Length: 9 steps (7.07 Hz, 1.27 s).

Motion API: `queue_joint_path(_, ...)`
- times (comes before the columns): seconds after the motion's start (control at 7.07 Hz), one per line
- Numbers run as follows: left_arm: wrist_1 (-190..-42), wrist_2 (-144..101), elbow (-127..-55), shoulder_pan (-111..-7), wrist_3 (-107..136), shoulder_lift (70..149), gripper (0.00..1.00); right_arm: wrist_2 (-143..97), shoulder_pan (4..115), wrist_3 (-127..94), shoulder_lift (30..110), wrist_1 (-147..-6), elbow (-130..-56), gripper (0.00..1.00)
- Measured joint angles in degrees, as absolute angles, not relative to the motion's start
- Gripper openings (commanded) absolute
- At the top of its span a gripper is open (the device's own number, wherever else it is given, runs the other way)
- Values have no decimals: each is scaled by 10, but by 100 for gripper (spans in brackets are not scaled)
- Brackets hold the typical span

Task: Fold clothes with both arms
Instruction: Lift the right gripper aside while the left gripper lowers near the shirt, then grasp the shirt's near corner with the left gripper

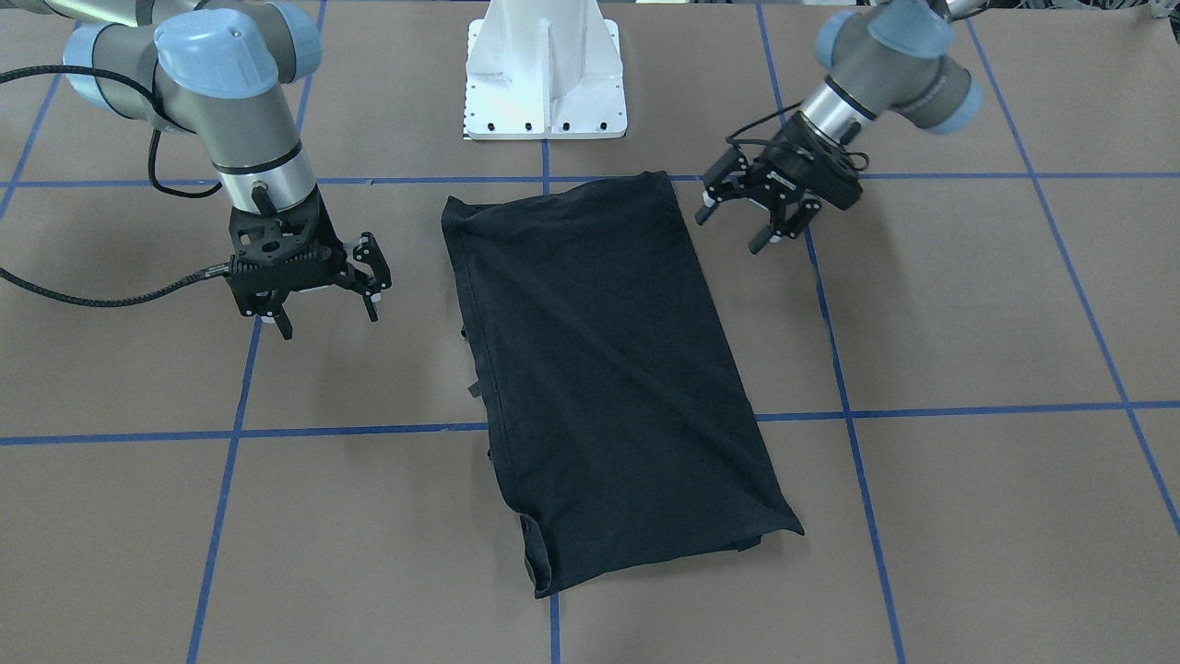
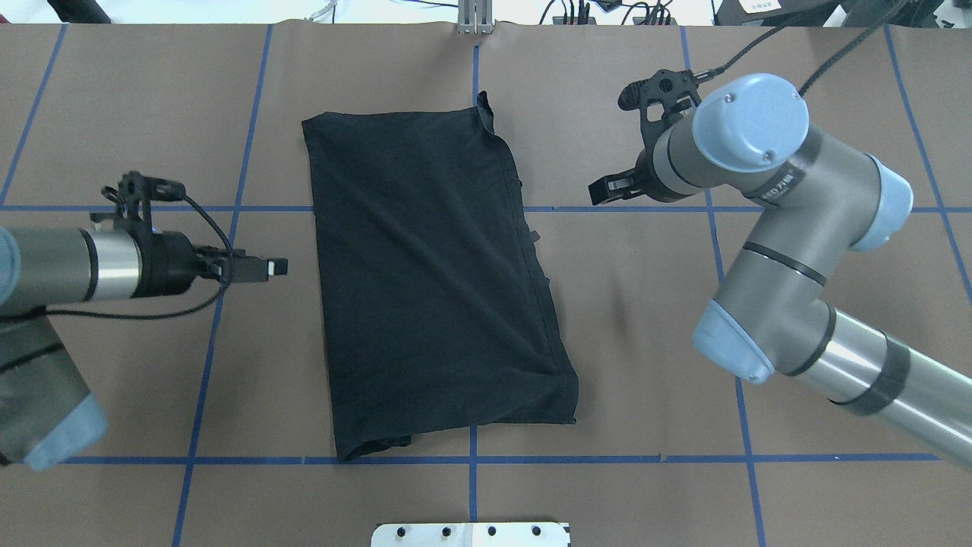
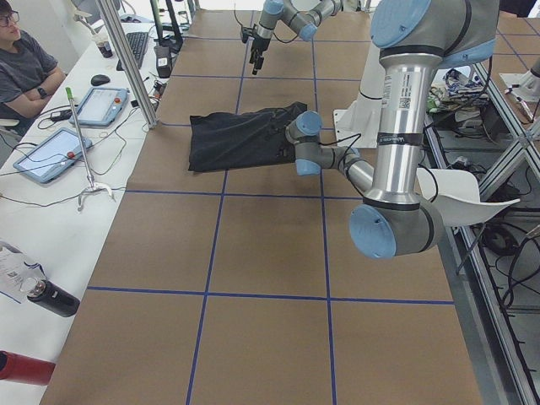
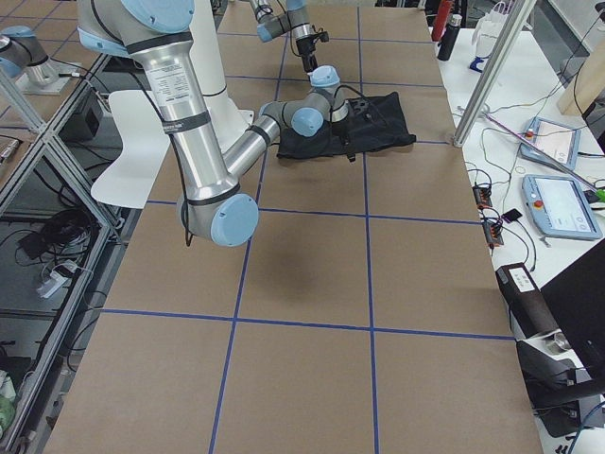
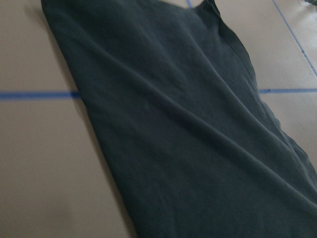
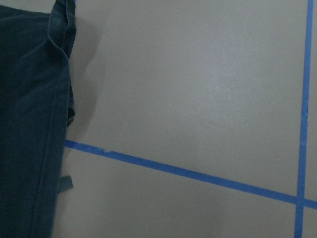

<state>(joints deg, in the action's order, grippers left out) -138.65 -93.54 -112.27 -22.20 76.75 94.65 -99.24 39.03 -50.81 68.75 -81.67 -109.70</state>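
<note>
The clothes are one black T-shirt (image 1: 599,369) (image 2: 433,281), folded into a long strip with its plain side up, flat on the brown table between the arms. My left gripper (image 1: 733,231) (image 2: 277,267) hovers open and empty, just off the strip's long edge near the end closer to the robot base. Its wrist view looks down the dark cloth (image 5: 188,139). On the other side, my right gripper (image 1: 327,318) (image 2: 600,194) hangs open and empty, a short gap from the opposite long edge. Its wrist view shows that cloth edge (image 6: 27,124) and bare table.
Blue tape lines (image 1: 645,420) grid the table. The white base pedestal (image 1: 546,74) stands behind the shirt. A seated person (image 3: 25,72) and tablets (image 3: 51,152) (image 4: 562,203) are at a side bench, with bottles (image 3: 46,297) nearby.
</note>
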Motion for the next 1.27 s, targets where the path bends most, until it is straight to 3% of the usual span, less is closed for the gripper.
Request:
queue_joint_path(0.42,-1268,-857,-1140,-119,876,973,96,-979,377,-516,694,-817,-1105,100)
queue_joint_path(0.71,-1251,-849,-1118,-109,907,988,67,-976,376,-517,694,-817,-1105,100)
queue_joint_path(1.27,-1248,-851,-1115,-107,912,991,66,-976,374,-513,691,-816,-1103,100)
